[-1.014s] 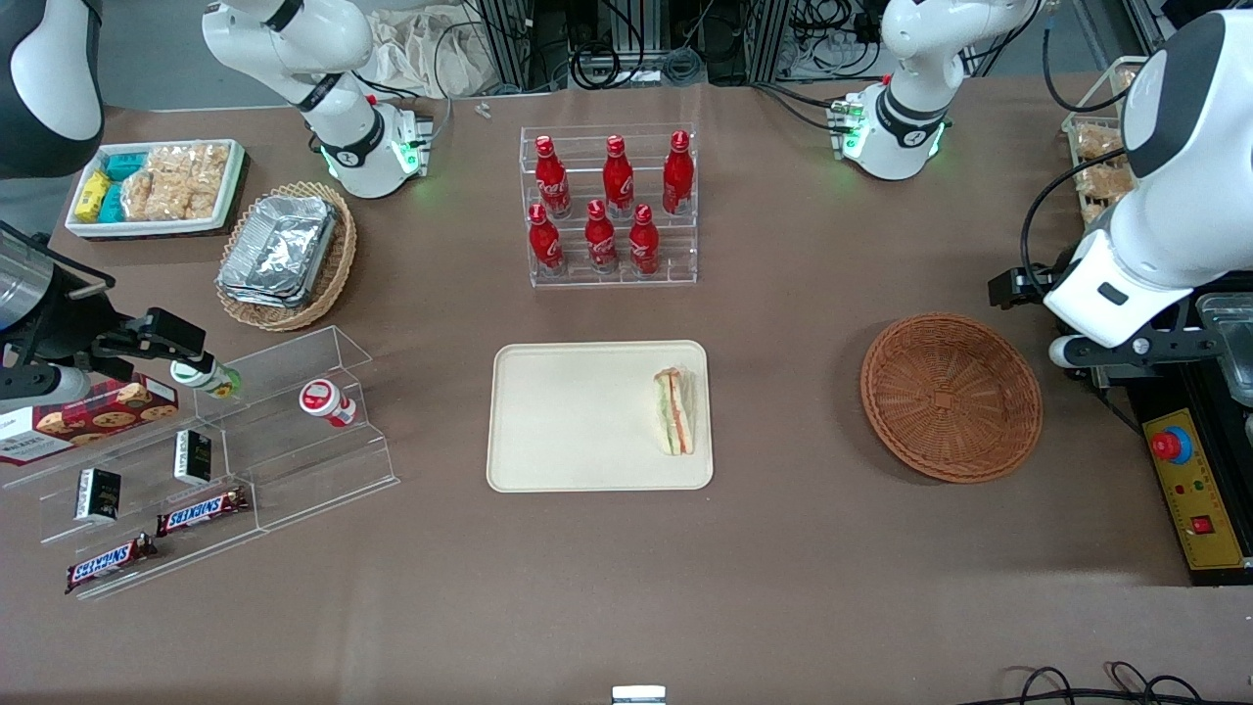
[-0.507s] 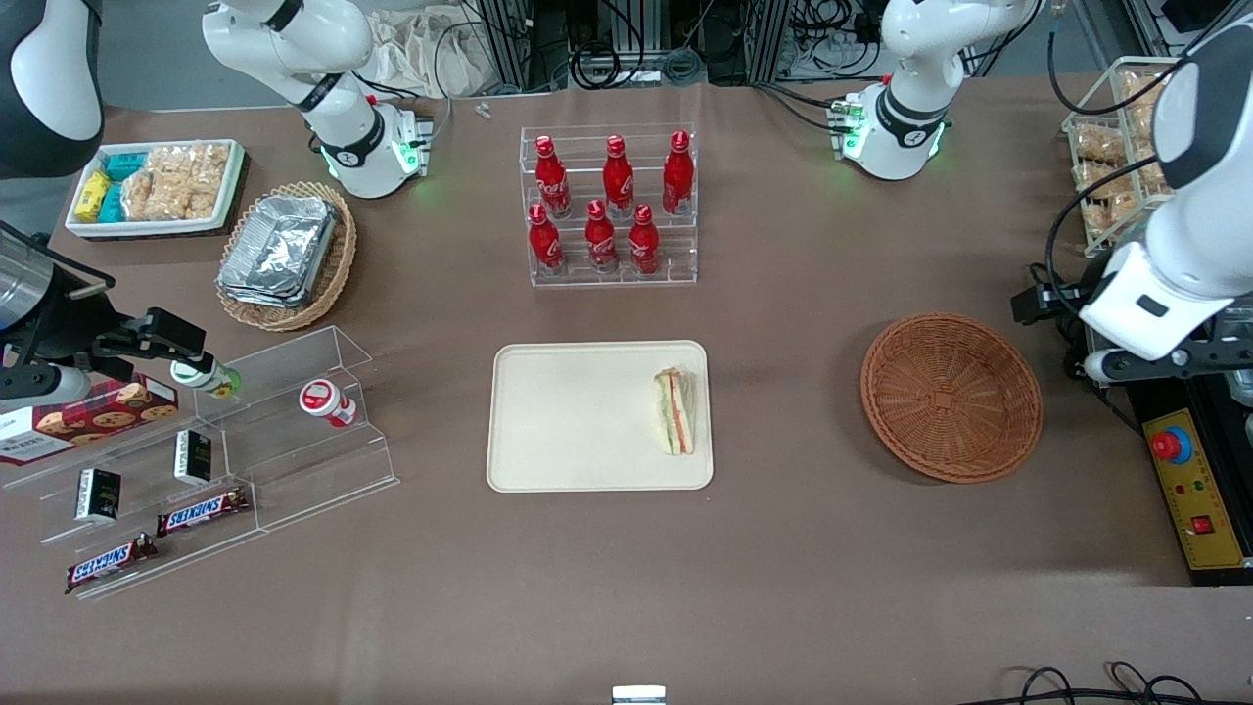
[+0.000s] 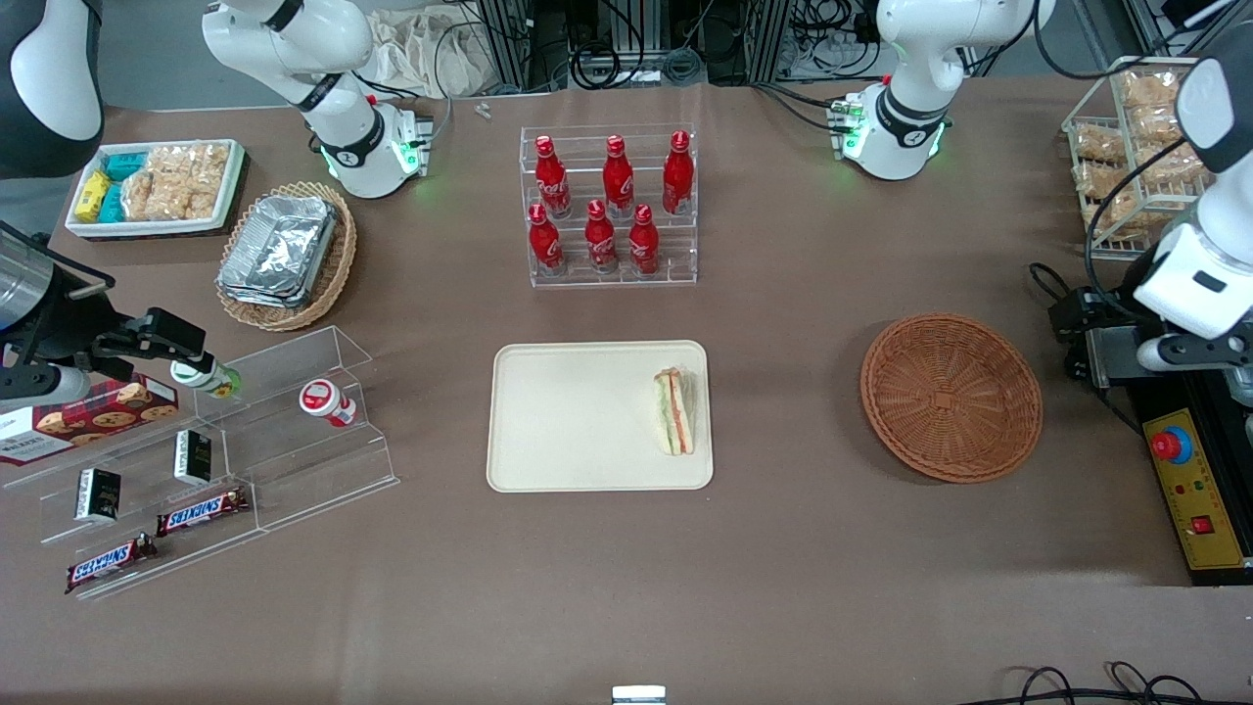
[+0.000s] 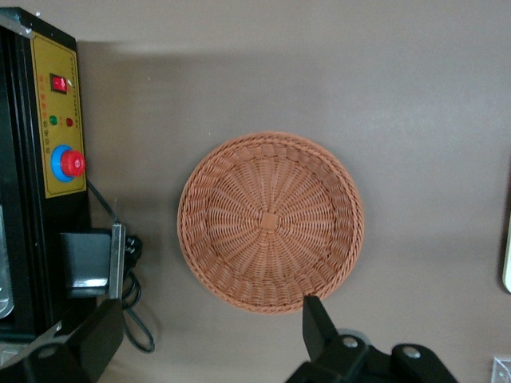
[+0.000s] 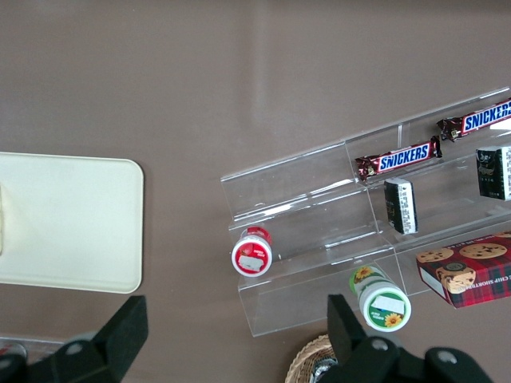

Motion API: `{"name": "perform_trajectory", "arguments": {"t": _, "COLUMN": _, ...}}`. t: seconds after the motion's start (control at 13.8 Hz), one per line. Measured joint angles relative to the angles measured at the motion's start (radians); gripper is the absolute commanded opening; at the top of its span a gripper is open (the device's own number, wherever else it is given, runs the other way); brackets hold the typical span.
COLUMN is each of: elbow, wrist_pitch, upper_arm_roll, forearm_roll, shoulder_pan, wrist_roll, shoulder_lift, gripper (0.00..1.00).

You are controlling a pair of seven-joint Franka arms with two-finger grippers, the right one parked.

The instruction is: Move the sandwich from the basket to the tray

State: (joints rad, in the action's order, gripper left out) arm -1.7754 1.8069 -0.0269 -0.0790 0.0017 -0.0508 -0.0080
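The sandwich [image 3: 674, 410] lies on the cream tray [image 3: 578, 416], by the tray edge that faces the basket. Its orange and green filling shows. The reddish-brown basket [image 3: 950, 396] [image 4: 270, 222] holds nothing. My left gripper [image 3: 1077, 338] [image 4: 211, 309] hangs open and holds nothing, beside the basket toward the working arm's end of the table. Its black fingers [image 4: 319, 327] stand wide apart, one over the basket's rim in the left wrist view.
A rack of red cola bottles [image 3: 609, 206] stands farther from the camera than the tray. A yellow control box with a red button [image 3: 1189, 490] [image 4: 56, 120] and a wire rack of snacks [image 3: 1126, 147] sit near the gripper. The acrylic shelf [image 3: 225, 441] and foil basket [image 3: 286, 255] lie toward the parked arm's end.
The left arm has drawn away from the basket toward the working arm's end of the table. The sandwich, tray and basket have not moved.
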Motion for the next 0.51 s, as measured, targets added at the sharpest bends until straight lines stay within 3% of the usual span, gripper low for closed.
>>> {"name": "perform_trajectory", "arguments": {"t": 0.22, "elbow": 0.017, "wrist_pitch": -0.001, "upper_arm_roll": 0.015, "forearm_roll": 0.005, "shoulder_pan": -0.026, "wrist_roll": 0.0, "shoulder_lift": 0.007, "gripper": 1.0}}
{"name": "perform_trajectory", "arguments": {"t": 0.51, "elbow": 0.171, "wrist_pitch": -0.125, "upper_arm_roll": 0.051, "forearm_roll": 0.009, "shoulder_pan": -0.051, "wrist_roll": 0.0, "shoulder_lift": 0.077, "gripper": 1.0}}
